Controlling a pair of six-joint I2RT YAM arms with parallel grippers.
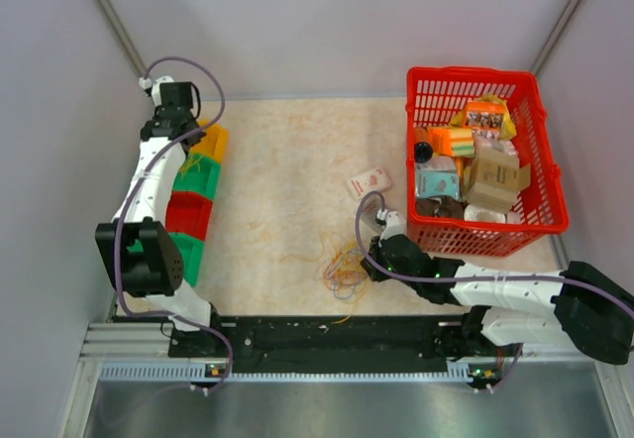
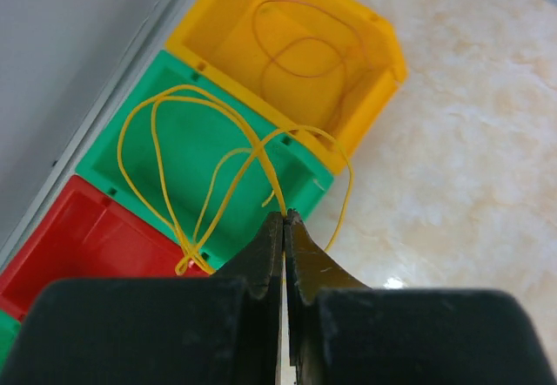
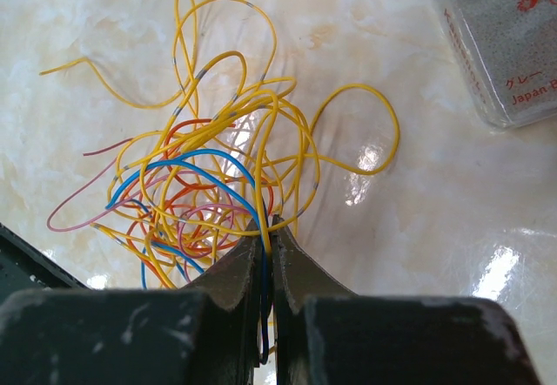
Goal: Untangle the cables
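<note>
Two grips: left claw point(image 2: 284, 219) outstretched, tight on yellow cable point(image 2: 252, 154); right claw point(image 3: 268, 228) low, seemingly on blue cable point(image 3: 200, 152).

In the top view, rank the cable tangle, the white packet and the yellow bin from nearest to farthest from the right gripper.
From the right gripper:
1. cable tangle, right at its fingertips, near the front edge.
2. white packet, farther back, mid-scene.
3. yellow bin, far off at the left side of the view.
</note>
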